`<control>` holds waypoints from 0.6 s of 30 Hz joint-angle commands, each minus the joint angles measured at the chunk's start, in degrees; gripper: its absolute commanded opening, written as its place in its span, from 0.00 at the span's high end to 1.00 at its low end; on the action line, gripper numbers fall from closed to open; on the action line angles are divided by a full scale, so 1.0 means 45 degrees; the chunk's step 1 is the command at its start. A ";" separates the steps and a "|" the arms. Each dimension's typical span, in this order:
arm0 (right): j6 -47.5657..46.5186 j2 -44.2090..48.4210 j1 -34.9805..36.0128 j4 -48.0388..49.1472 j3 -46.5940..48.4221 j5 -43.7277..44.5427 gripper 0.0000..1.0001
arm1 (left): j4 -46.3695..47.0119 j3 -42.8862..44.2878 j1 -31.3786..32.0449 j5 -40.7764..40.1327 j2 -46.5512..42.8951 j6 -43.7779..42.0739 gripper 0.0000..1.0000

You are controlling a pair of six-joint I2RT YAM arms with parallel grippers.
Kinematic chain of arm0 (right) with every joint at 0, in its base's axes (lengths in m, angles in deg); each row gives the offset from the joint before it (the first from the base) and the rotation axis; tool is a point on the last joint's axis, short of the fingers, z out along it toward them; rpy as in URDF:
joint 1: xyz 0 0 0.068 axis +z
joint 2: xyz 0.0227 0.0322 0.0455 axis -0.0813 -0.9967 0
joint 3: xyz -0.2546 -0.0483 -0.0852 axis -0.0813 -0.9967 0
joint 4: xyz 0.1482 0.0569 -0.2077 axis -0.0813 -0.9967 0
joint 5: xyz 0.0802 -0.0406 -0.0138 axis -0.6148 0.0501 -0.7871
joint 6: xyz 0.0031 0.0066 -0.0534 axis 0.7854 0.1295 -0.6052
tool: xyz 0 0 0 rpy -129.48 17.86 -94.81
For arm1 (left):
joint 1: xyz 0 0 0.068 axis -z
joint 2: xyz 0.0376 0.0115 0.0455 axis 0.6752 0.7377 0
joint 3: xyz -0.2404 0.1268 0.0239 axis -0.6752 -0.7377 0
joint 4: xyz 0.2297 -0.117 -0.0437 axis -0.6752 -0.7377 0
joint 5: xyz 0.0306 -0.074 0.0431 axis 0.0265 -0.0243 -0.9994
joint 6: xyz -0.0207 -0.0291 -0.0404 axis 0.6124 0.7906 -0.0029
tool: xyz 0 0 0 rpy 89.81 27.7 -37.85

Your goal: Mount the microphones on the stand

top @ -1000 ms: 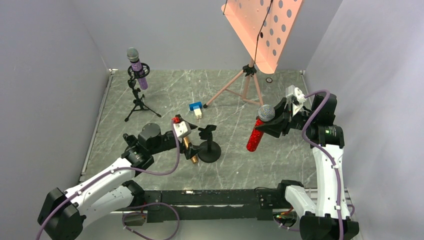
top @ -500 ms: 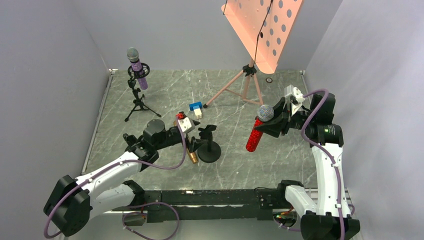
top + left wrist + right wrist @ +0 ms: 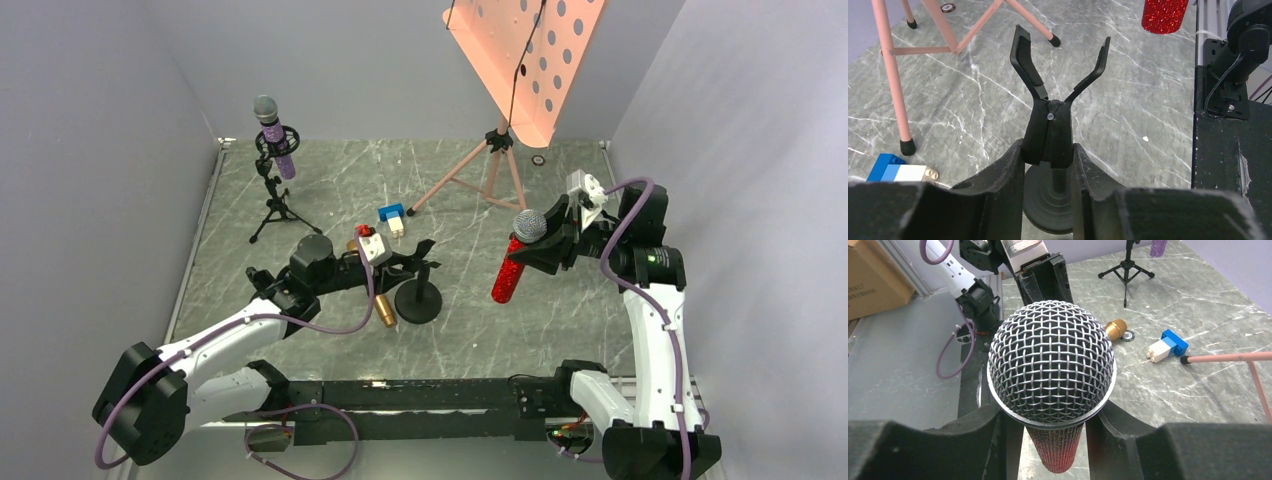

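Just a little way onto the stand's clip goes the left gripper [image 3: 403, 268], and its fingers [image 3: 1008, 170] now pinch the clip neck from both sides! The gold mic lies flat on the table [image 3: 470, 330], just beside the stand's base. Over on the other side, the right gripper [image 3: 548, 246] clamps the red mic [image 3: 510, 268], mesh head up, above the table. The purple mic [image 3: 275, 135] sits in the tripod [image 3: 277, 205], back left.

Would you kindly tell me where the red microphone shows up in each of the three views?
Top external: red microphone, right of centre, held by the right claw.
Left wrist: only its red end, top right edge.
Right wrist: centre, mesh head facing the camera.
Shared landmark: blue-and-white block.
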 commanded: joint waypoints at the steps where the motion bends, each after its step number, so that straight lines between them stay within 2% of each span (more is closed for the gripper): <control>1: -0.1074 -0.0291 0.0541 -0.0681 0.0835 0.0211 0.91 | 0.0416 0.0553 -0.0088 0.0414 -0.0027 -0.0132 0.73; 4: -0.1805 -0.0722 0.1576 -0.1327 0.1696 0.1414 0.91 | 0.0357 0.0550 -0.0103 0.0454 -0.0026 -0.0159 0.73; 8: -0.2080 -0.1611 0.3905 -0.1419 0.3137 0.3917 0.91 | 0.0232 0.0577 -0.0126 0.0520 0.0010 -0.0157 0.73; 18: -0.2556 -0.4938 0.7579 -0.1885 0.5732 0.7563 0.92 | 0.0109 0.0572 -0.0155 0.0687 -0.0126 -0.0170 0.74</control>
